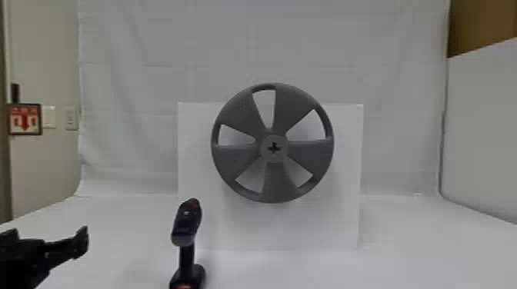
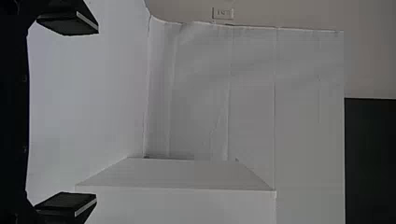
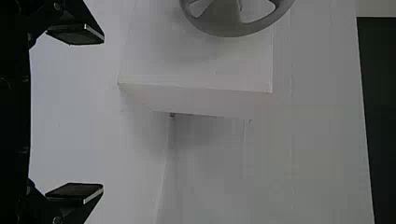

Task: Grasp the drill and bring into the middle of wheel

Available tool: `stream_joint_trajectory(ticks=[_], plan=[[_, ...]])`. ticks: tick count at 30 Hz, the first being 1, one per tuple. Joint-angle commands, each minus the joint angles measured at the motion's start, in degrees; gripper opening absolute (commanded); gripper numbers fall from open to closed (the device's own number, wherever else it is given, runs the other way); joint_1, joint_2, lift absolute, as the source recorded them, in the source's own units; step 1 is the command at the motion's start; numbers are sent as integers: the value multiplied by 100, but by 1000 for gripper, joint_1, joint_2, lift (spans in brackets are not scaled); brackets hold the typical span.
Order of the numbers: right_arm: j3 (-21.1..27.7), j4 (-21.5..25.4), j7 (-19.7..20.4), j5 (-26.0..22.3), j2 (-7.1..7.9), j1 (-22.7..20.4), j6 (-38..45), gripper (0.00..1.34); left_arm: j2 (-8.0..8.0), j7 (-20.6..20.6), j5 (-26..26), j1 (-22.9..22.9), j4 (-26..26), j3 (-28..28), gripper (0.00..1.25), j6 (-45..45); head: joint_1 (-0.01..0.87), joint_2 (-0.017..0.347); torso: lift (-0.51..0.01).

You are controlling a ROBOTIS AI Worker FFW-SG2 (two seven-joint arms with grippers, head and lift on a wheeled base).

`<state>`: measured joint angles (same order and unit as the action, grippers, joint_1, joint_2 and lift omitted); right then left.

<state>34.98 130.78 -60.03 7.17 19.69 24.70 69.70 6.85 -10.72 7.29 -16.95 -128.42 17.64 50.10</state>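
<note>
Stretching wide and white, the surface (image 1: 415, 246) carries a box (image 1: 196, 153) fronted by the grey wheel (image 1: 238, 157), while the left hand (image 1: 47, 240) and right hand (image 3: 102, 113) gape empty and the drill (image 1: 187, 226) stands upright, left of the wheel and nearer.

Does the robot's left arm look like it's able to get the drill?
Probably yes. The left tool is open, to the left of the drill, and I see nothing blocking the way between them. The drill stands upright, so its handle looks grabbable.

Lab-like space: draped white backdrop (image 1: 154, 46)
</note>
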Motion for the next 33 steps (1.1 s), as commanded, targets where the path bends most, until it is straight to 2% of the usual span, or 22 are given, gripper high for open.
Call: stream_joint_trajectory(ticks=[1, 33], plan=[[0, 0, 0, 4, 0, 0, 0, 1163, 0, 0, 0, -1, 1, -6, 1218, 0, 54, 31, -403], [-62, 0, 0, 56, 26, 0, 26, 1163, 0, 8, -17, -1, 1, -24, 1218, -18, 54, 31, -403]])
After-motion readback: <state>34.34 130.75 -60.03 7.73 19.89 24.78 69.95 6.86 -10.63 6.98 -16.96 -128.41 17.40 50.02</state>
